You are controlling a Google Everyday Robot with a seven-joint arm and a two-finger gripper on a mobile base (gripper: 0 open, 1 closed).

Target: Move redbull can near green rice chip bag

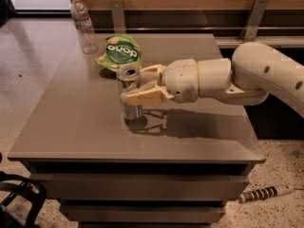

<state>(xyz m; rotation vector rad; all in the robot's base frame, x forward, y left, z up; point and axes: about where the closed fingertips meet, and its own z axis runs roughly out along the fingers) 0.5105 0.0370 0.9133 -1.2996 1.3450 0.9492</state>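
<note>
The gripper reaches in from the right, its fingers clamped around the upright redbull can over the counter, just in front of the green rice chip bag. A water bottle stands at the far-left corner.

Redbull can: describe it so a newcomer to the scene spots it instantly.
On the grey table, follow the cream robot arm to its tool near the middle. The redbull can is upright in the tool's grip, just in front of the green rice chip bag. It is the only slim silver can; the water bottle behind is clear plastic.
</note>
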